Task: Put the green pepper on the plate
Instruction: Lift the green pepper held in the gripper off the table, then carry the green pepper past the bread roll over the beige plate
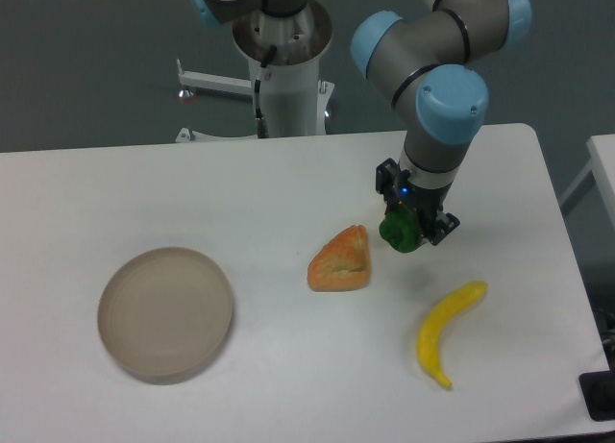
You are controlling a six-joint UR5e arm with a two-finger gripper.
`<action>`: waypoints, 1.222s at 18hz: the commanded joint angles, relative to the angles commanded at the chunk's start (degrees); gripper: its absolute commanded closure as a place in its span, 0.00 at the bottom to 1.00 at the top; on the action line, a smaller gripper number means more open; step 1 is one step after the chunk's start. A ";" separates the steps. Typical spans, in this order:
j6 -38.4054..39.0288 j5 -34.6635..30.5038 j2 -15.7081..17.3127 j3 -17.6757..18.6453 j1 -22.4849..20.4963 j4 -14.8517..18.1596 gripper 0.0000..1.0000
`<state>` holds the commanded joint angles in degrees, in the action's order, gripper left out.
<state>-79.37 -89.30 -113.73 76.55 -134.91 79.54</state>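
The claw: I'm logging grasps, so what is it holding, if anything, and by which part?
The claw grips the green pepper by its upper sides.

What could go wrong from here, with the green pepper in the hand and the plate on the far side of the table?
The hand grips the green pepper with most of it hidden, so the hold may be shallow; it could slip during the carry.

The orange wedge-shaped food lies roughly on the straight path to the plate; a low carry might knock it.

The plate's rim is low, so a pepper released from height could roll off.
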 joint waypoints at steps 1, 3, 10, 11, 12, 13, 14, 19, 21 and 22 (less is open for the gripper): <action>0.00 0.00 0.00 0.00 0.00 0.00 0.84; 0.35 0.00 -0.09 0.00 0.09 0.00 0.84; 2.90 6.06 0.61 -1.14 2.01 0.09 0.84; 5.16 6.15 1.05 -1.14 4.80 0.09 0.84; 7.45 6.15 1.05 -1.14 6.49 0.09 0.85; 9.91 6.15 0.97 -1.14 8.16 0.00 0.85; 12.46 6.15 0.88 -1.14 9.65 -0.09 0.85; 23.36 5.98 0.44 -1.06 17.74 -1.31 0.85; 26.88 5.98 -0.17 -0.97 20.99 -2.63 0.85; 28.11 6.06 -0.70 -1.05 22.14 -2.98 0.85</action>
<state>-51.25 -83.23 -114.43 75.50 -112.78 76.56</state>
